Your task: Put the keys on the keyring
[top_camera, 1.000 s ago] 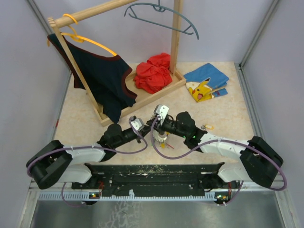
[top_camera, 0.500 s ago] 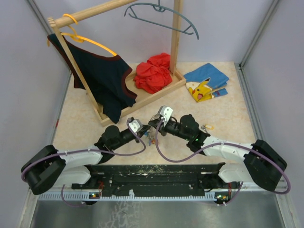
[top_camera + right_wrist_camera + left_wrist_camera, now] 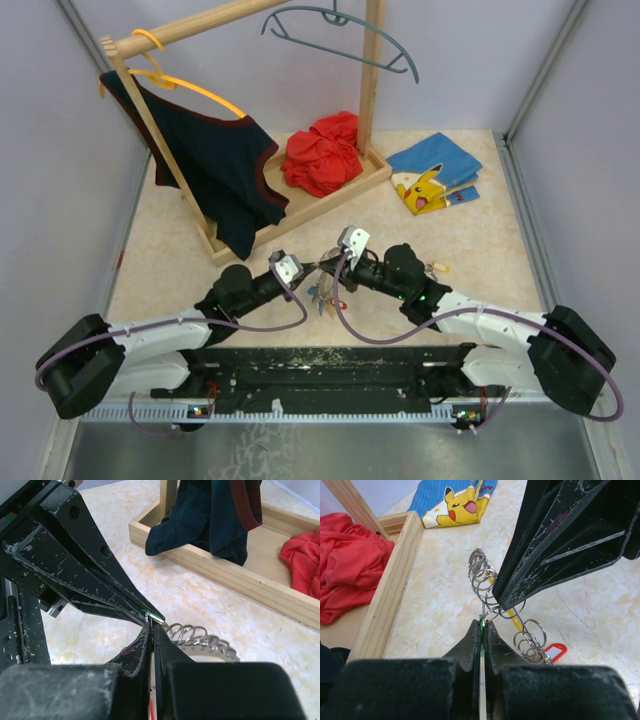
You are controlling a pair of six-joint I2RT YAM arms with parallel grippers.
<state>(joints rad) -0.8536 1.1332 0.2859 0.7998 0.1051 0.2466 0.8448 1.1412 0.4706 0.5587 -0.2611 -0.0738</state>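
My left gripper (image 3: 316, 267) and right gripper (image 3: 324, 263) meet tip to tip above the table's near middle. The left gripper (image 3: 483, 623) is shut on the green tag (image 3: 482, 618) of a key. The right gripper (image 3: 152, 625) is shut on the thin silvery keyring (image 3: 151, 614), right beside that tag. A string of small silvery rings (image 3: 481, 575) curls away from the pinch. Under the tips hang the keys (image 3: 326, 296) with a red tag (image 3: 555, 651) and a yellow piece (image 3: 518, 623). The key blades are mostly hidden.
A wooden rack (image 3: 330, 195) stands at the back with a dark garment (image 3: 215, 160) on an orange hanger (image 3: 195, 88), a grey-blue hanger (image 3: 340, 40) and a red cloth (image 3: 322, 152). A blue Pikachu cloth (image 3: 432, 175) lies back right. A small yellow piece (image 3: 437, 267) lies right of the grippers.
The bunch of keys has shifted a little to the left with both gripper tips still together on it. The right arm has stretched out lower and further to the right.
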